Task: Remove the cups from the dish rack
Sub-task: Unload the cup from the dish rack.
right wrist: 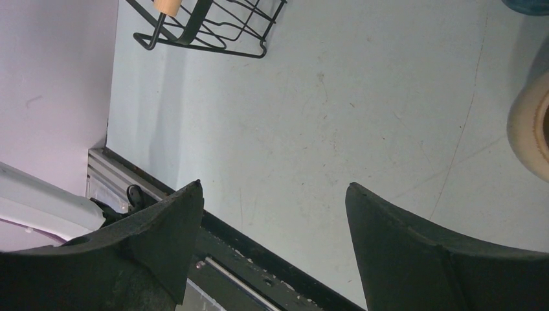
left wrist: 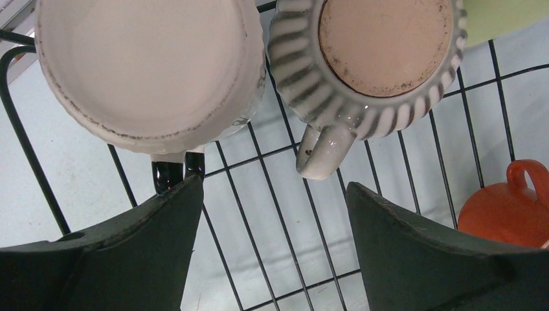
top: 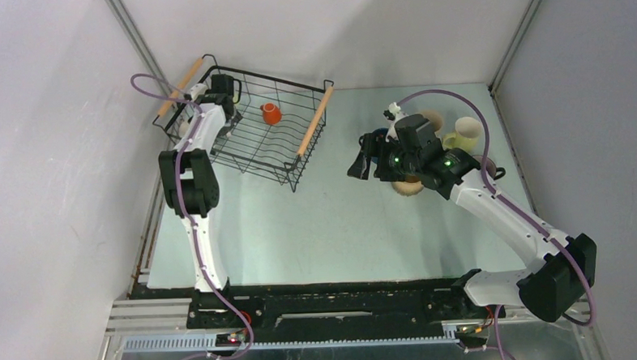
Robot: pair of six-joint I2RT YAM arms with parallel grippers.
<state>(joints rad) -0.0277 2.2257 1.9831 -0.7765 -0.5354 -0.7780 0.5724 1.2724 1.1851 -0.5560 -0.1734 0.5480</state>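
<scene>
several ceramic cups (top: 467,131) are already set on the pale table (top: 318,237), right of frame. in the black wire dish rack (top: 257,146), upper left, at least three are left: a small orange cup (top: 271,113), an upturned white cup (left wrist: 142,65) and a striped ribbed cup (left wrist: 382,52). the left tool (left wrist: 272,188) is held released just below these; the right tool (right wrist: 272,188) is released, empty, above the table.

orange cup (top: 271,113) in black dish rack (top: 313,121), ribbed cup (left wrist: 385,52) inverted

cups (top: 271,113) in dish rack (top: 313,122), mugs (top: 467,130) at right

I work in a lab booth. Plain grey wall panels (top: 38,160) enclose my pale green tabletop (top: 342,228), edged nearside by aluminium rails (top: 135,318).
</scene>
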